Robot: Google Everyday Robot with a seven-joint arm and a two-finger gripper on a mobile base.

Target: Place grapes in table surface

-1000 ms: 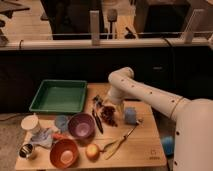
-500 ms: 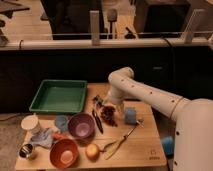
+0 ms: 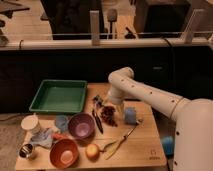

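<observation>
The grapes point(image 3: 108, 114), a small dark red-purple bunch, are at the middle of the light-brown wooden table surface point(image 3: 140, 147), right of the purple bowl point(image 3: 81, 125). My gripper point(image 3: 103, 105) reaches down from the white arm point(image 3: 145, 92) and sits right at the top of the bunch. The grapes rest on the wood.
A green tray point(image 3: 59, 96) lies at the back left. A black-handled utensil point(image 3: 98, 122) lies left of the grapes. A blue cup point(image 3: 130, 115) stands right of them. An orange bowl point(image 3: 64, 152), a yellow-orange fruit point(image 3: 92, 151), tongs point(image 3: 120, 141) and cups are in front.
</observation>
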